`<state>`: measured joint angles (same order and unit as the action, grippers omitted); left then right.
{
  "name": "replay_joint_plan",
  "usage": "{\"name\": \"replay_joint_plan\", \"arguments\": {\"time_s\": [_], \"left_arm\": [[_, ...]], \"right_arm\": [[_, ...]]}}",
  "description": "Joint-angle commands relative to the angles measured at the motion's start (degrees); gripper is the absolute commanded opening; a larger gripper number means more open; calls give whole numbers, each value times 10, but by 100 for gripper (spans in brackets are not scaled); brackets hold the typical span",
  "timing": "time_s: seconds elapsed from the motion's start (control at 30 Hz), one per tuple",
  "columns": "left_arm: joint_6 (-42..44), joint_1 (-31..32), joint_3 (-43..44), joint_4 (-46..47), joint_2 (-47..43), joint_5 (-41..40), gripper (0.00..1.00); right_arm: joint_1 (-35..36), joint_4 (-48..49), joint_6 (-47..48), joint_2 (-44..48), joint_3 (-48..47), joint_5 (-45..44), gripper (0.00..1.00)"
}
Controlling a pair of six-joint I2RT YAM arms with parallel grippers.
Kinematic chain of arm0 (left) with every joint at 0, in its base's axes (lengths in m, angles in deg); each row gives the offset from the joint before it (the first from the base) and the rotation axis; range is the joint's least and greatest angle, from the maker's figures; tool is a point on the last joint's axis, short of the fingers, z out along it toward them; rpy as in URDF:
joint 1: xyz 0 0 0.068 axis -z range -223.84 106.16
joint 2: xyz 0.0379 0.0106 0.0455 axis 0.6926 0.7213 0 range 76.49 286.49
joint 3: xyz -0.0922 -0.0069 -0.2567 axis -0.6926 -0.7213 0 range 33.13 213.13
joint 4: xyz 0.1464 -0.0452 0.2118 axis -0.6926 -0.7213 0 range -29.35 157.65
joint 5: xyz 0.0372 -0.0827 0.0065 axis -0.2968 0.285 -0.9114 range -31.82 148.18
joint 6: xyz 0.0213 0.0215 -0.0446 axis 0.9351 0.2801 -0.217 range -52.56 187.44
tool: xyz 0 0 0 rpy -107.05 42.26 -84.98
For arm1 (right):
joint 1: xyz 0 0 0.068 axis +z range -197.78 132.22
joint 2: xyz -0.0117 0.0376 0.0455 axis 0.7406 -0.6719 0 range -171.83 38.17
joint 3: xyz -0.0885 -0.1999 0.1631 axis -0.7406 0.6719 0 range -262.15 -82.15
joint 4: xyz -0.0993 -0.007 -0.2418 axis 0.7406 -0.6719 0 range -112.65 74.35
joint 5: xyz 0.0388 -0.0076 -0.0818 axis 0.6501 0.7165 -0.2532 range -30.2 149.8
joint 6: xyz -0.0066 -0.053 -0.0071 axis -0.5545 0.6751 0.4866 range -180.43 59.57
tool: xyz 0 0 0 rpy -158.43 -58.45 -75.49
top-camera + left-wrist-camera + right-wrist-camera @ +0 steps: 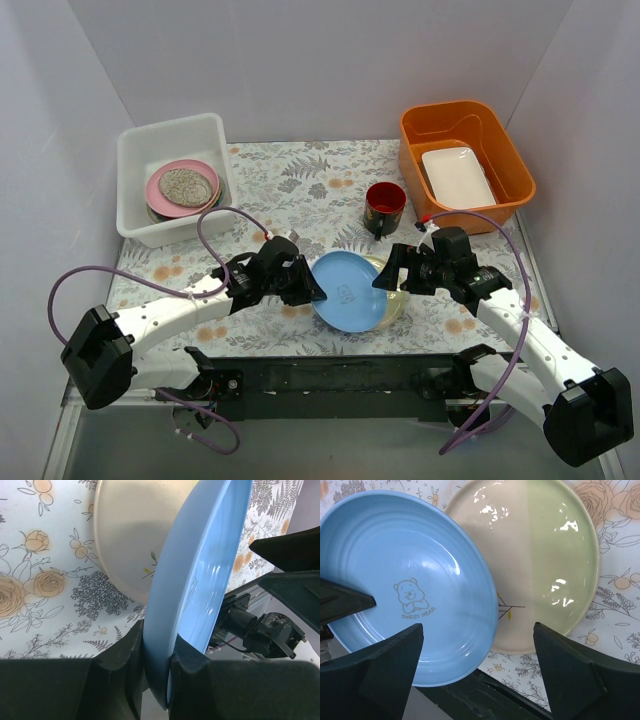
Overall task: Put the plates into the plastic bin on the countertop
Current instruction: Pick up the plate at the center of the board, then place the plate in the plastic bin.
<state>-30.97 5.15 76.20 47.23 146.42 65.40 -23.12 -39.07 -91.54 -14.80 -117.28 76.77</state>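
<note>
A light blue plate (348, 290) with a bear print is lifted at a tilt over the countertop (300, 180). My left gripper (312, 292) is shut on its left rim, and the left wrist view shows the rim (200, 580) pinched between the gripper's (159, 655) jaws. Under it a pale yellow-green plate (545, 555) lies flat on the cloth. My right gripper (478, 626) stands open just off the blue plate's right edge, touching neither plate. The plastic bin (135, 195) at the back left holds a pink plate (155, 190) with a speckled plate (186, 185) on top.
A dark red mug (385, 205) stands just behind the two plates. At the back right an orange tub (520, 170) holds a white rectangular dish (457, 177). The arms' black base rail (330, 375) runs along the near edge.
</note>
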Motion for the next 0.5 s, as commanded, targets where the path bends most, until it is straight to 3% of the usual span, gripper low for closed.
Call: {"name": "replay_joint_plan", "arguments": {"time_s": [0.0,0.47], "left_arm": [[-3,3,-7,-15,-40,-23,0],[10,3,9,-13,-10,-25,0]], "right_arm": [[2,23,8,1,-18,4,98],[2,-13,13,18,-20,-23,98]]}}
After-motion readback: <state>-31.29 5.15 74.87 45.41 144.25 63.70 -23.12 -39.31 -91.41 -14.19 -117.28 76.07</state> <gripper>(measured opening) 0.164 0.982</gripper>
